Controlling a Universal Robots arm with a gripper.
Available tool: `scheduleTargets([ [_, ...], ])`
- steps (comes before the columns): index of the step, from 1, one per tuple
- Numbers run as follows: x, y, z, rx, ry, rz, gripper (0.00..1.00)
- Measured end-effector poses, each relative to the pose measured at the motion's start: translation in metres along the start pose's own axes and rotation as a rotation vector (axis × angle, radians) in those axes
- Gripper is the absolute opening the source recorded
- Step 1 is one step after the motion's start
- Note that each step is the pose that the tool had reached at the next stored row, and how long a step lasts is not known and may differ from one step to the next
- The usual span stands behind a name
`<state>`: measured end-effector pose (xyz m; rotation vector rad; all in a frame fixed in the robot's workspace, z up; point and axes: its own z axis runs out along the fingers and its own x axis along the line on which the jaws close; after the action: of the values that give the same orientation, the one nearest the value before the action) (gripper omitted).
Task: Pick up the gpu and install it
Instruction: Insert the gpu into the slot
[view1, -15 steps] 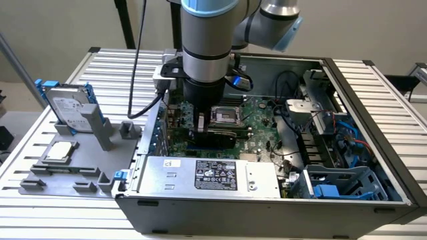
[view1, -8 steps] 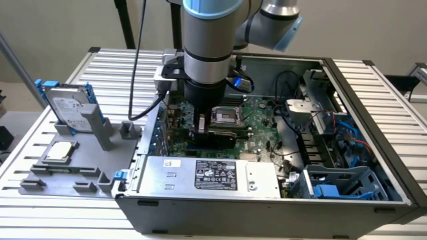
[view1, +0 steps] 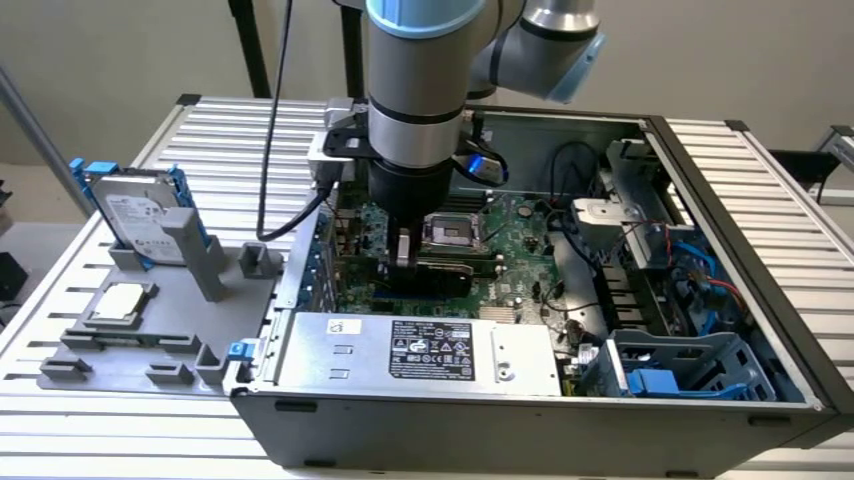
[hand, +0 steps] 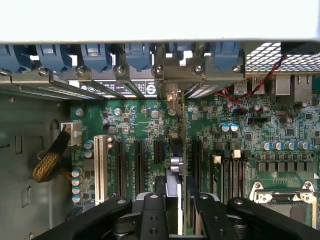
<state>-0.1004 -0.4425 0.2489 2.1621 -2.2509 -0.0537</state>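
The gpu (view1: 435, 279) stands on edge on the green motherboard (view1: 514, 225) inside the open computer case, black face toward the front. In the wrist view the gpu (hand: 182, 150) is seen edge-on, running along an expansion slot, with its silver bracket (hand: 172, 95) at the case's rear wall. My gripper (view1: 420, 262) reaches straight down onto the card's top edge. In the wrist view the gripper (hand: 177, 200) has its black fingers (hand: 161, 200) on either side of the card, shut on it.
Free black expansion slots (hand: 120, 160) and a white slot (hand: 100, 165) lie beside the card. The CPU socket (view1: 451, 232) is close behind the gripper. A power supply (view1: 414, 350) sits in front and a blue drive cage (view1: 681, 365) at the exterior view's right. A hard drive (view1: 134, 205) stands in a grey holder outside the case.
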Motion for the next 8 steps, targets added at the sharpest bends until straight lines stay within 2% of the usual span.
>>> scheduleTargets([
  [1,0.0,0.0,0.0,-0.0002,-0.0001,0.0,0.28],
  [2,0.0,0.0,-0.0002,-0.0004,-0.0002,0.0,0.35],
  [4,0.0,0.0001,-0.0025,-0.0013,0.0003,0.0,0.35],
  [8,0.0,0.0004,-0.0158,-0.003,0.0004,0.0,0.35],
])
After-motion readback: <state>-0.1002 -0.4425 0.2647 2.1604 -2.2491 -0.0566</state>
